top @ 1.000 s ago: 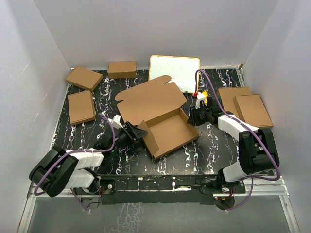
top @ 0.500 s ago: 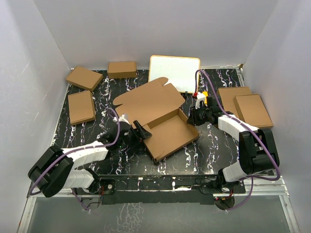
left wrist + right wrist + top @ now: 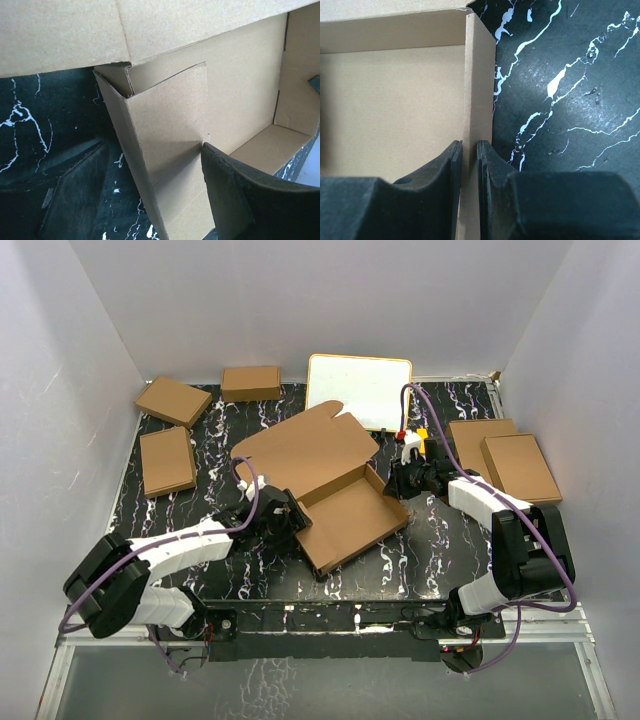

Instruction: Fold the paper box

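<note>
In the top view we find the paper box (image 3: 345, 515) at the centre of the frame, resting on the black marbled table (image 3: 215, 435). Its tray is formed, with the walls standing. Its lid panel (image 3: 300, 445) is raised and extends toward the upper left of the frame.

The left gripper (image 3: 283, 515) sits at the left corner of the tray, below the lid panel. In the left wrist view its two fingers (image 3: 240, 195) stand apart on either side of the upright corner wall. One finger lies in the lower left of the frame over the table. The other lies in the lower right, inside the tray. We read the jaws as spread, not clamped on the wall.

The right gripper (image 3: 402, 483) sits at the right corner of the tray. In the right wrist view its pads (image 3: 454, 165) press against both faces of the standing side wall, with the cardboard pinched between them.

Three small folded boxes (image 3: 173, 400) lie in the upper left of the top view. Two further folded boxes (image 3: 520, 467) lie close together at the right. A white board (image 3: 358, 388) lies at the upper centre, just behind the lid panel.
</note>
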{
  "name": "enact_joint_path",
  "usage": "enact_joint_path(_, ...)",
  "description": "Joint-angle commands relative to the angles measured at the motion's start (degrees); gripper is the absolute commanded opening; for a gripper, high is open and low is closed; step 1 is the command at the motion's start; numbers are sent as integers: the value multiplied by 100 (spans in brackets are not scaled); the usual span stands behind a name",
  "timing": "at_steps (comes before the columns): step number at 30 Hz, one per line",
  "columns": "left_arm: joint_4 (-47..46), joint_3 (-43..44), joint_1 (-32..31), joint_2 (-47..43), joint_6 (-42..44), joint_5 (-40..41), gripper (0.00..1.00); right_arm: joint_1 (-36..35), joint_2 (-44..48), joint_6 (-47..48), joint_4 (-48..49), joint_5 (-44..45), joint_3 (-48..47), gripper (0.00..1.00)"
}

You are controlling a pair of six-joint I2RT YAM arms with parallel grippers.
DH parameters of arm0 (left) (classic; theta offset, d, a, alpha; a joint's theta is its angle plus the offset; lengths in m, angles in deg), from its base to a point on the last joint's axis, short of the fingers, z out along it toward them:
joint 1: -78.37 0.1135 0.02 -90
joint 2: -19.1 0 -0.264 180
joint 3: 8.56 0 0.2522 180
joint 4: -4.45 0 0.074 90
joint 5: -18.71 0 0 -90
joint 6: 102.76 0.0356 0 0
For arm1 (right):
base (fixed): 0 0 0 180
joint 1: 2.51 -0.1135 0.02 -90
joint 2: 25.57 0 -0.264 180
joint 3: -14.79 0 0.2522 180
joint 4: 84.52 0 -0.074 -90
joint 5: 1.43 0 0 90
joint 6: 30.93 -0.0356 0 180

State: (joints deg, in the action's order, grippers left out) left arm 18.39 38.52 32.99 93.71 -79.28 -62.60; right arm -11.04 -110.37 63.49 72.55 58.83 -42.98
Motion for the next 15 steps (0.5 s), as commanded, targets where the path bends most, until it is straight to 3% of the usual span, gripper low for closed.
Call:
enact_joint_path(1,872,318,-55,175,-172,328,71,-29,121,-5,223,-154,15,22)
enact_joint_path(8,1485,798,-196,768,-246,446,58,-30,119,-8,223,-154,11,22)
enact_joint_path(12,1696,1055,-257,1052,-173,504,37,-25,121,-9,224,-163,15,22)
enact_joint_path(15,1851,1265,-260,1241,-43,507,14,-30,125,-8,227,-179,15,22)
